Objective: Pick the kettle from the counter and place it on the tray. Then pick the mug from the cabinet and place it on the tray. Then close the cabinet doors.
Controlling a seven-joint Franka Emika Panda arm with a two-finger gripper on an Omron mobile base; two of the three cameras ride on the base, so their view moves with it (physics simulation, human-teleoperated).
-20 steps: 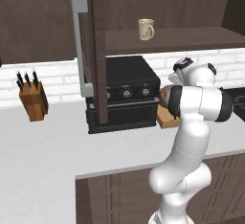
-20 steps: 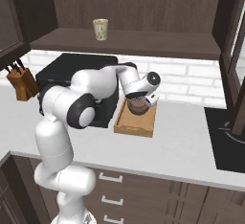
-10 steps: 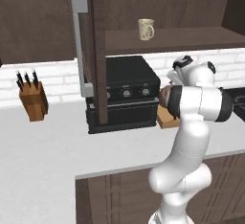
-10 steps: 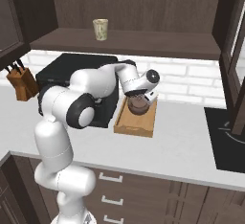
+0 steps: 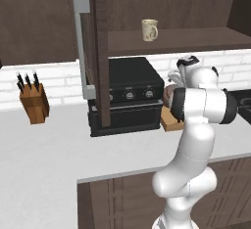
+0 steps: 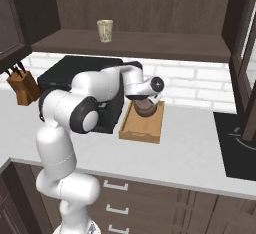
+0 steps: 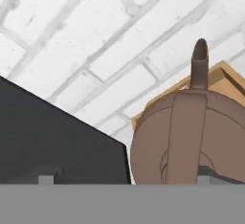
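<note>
Right base view: sitting on the tray [image 6: 142, 127], the kettle [image 6: 144, 107], under the gripper [image 6: 147, 98]; jaw spread unclear. Mug [image 6: 105, 30] at twelve o'clock, in the cabinet [image 6: 135, 44], marking unreadable.

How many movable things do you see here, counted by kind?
Kettle: 1
Mug: 1
Tray: 1
Knife block: 1
Total: 4
</note>
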